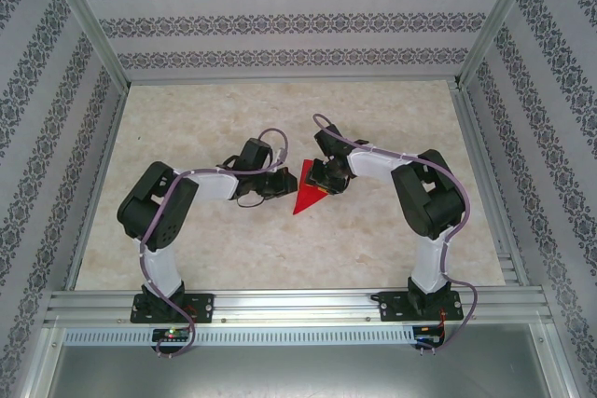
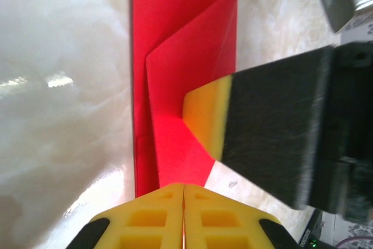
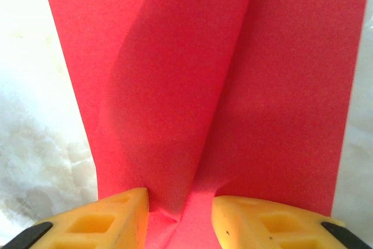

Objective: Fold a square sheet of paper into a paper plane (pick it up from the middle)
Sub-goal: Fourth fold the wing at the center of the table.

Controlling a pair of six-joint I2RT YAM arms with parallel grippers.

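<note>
The red sheet of paper (image 1: 306,191) lies mid-table, folded into a narrow pointed shape with its tip toward the arms. My left gripper (image 1: 280,184) reaches it from the left. In the left wrist view its yellow jaws (image 2: 184,188) are pressed together at the paper's (image 2: 186,45) near end, with a thin red line in their seam. My right gripper (image 1: 323,182) comes from the right. Its jaws (image 3: 179,202) stand apart, either side of a raised fold in the paper (image 3: 233,86). One of its pads (image 2: 204,118) rests on the paper.
The pale marble-patterned tabletop (image 1: 233,249) spreads around the paper. Patterned walls (image 1: 280,20) with metal posts close off the back and both sides. An aluminium rail (image 1: 298,303) with the two arm bases runs along the near edge.
</note>
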